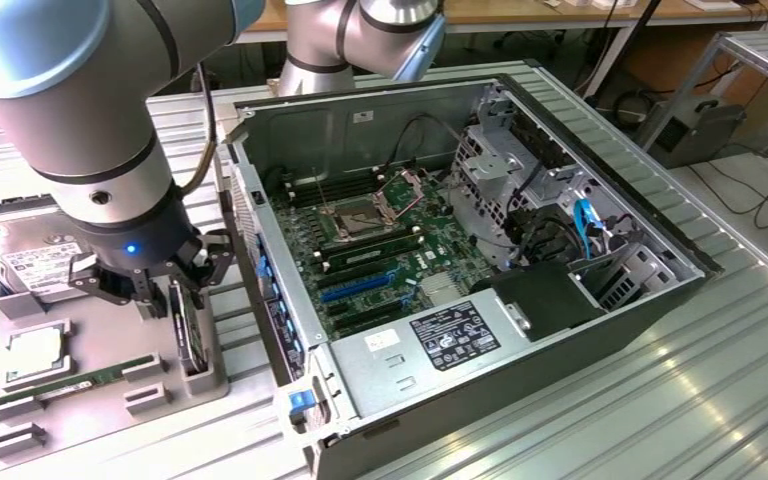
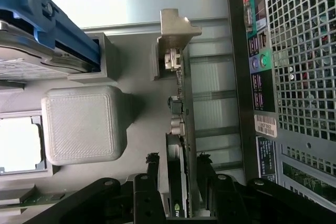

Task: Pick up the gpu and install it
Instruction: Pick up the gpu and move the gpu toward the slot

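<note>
The gpu (image 1: 191, 335) (image 2: 181, 129) stands on edge in a grey holder (image 1: 91, 350), between the jaws. The stickers on the drive (image 1: 31, 260) and the open case (image 1: 398, 90) beside the jaws are unreadable. Under everything is a ribbed metal table (image 1: 651, 400). The gripper (image 1: 177, 300) (image 2: 177, 158) is partly open astride the card, gripping nothing.

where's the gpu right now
The gpu stands on edge in the grey tray on the exterior view's left, beside the open computer case, between the fingers of the open end effector.
</note>
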`<act>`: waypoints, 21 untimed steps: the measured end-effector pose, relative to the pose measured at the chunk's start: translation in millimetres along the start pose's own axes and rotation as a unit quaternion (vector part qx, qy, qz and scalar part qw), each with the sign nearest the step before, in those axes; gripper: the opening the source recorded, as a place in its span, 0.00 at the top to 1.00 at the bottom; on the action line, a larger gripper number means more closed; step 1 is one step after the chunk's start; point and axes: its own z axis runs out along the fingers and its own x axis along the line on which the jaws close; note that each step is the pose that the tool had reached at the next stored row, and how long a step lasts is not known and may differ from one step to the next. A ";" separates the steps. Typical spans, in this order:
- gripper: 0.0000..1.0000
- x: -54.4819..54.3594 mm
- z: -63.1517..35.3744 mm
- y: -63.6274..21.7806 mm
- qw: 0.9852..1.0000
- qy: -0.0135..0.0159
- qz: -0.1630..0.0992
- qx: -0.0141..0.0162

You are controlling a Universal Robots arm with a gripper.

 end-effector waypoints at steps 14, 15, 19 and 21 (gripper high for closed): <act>0.58 0.1 -4.6 -3.2 1.000 0.000 0.000 -0.004; 0.58 0.1 -4.6 -3.2 1.000 0.000 0.000 -0.004; 0.59 0.6 -3.9 -3.4 1.000 0.000 0.000 -0.004; 0.73 0.6 -3.9 -3.4 1.000 0.000 0.000 -0.004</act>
